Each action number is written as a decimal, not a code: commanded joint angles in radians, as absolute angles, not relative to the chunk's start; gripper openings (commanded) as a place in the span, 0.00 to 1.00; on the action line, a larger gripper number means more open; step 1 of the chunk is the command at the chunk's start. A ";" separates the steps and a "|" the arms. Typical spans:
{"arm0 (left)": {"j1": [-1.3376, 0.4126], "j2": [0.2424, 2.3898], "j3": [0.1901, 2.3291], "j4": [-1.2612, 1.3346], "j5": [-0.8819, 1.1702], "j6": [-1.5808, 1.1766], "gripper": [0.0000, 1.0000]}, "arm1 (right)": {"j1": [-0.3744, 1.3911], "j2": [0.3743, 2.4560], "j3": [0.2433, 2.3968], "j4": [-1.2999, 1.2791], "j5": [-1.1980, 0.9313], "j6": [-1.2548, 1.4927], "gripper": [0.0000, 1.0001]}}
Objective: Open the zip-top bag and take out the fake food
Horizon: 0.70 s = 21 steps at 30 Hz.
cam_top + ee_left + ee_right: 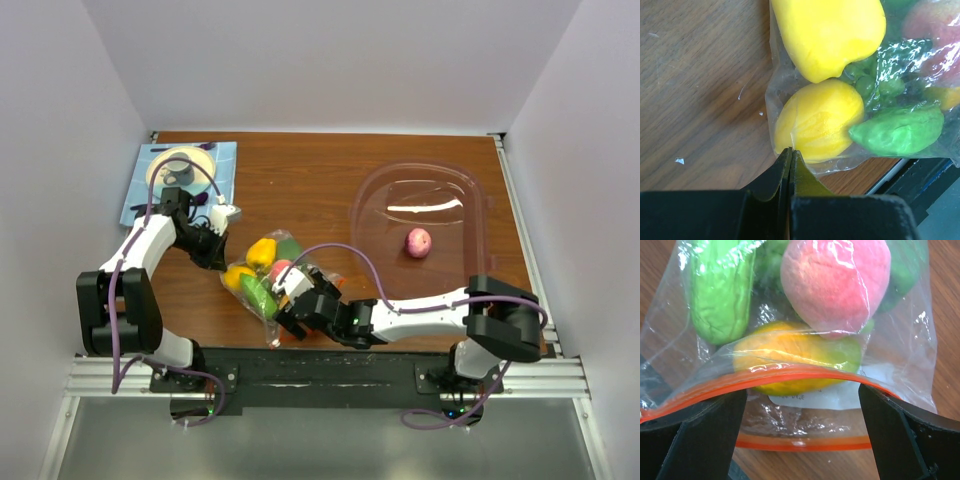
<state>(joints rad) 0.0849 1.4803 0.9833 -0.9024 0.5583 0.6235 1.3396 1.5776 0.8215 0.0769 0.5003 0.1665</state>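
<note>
The zip-top bag lies on the table between the arms, holding yellow, green and pink-red fake food. My left gripper is shut, its tips pinching the bag's sealed edge beside a yellow fruit. My right gripper is open, its fingers spread wide inside the bag's mouth. The upper orange zip strip arches over them; the lower strip lies on the wood. A pink fruit, a green one and an orange-yellow one sit just inside.
A large pink-tinted clear tub stands at the right with one pink-red toy fruit in it. A blue sheet with a plate, a cup and cutlery lies at the back left. White walls close in the table.
</note>
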 commanded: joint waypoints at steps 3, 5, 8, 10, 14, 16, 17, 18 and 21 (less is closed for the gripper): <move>0.090 1.454 0.979 -0.894 0.586 0.637 0.00 | 1.341 1.689 0.942 0.108 0.488 0.222 0.99; 0.087 1.454 0.980 -0.896 0.581 0.644 0.00 | 1.341 1.733 0.972 0.078 0.524 0.271 0.99; 0.089 1.454 0.973 -0.897 0.581 0.647 0.00 | 1.341 1.726 0.937 0.167 0.531 0.279 0.99; 0.089 1.454 0.971 -0.894 0.581 0.647 0.00 | 1.341 1.729 0.931 0.224 0.535 0.256 0.99; 0.089 1.450 0.965 -0.896 0.581 0.650 0.00 | 1.345 1.733 0.942 0.248 0.485 0.103 0.99; 0.089 1.445 0.965 -0.896 0.580 0.652 0.00 | 1.350 1.724 0.939 0.264 0.472 0.046 0.99; 0.089 1.445 0.962 -0.894 0.578 0.652 0.00 | 1.351 1.715 0.943 0.264 0.480 0.007 0.99; 0.089 1.447 0.962 -0.896 0.578 0.653 0.00 | 1.350 1.710 0.945 0.264 0.479 -0.032 0.99; 0.089 1.451 0.962 -0.896 0.578 0.655 0.00 | 1.351 1.723 0.956 0.259 0.477 -0.116 0.99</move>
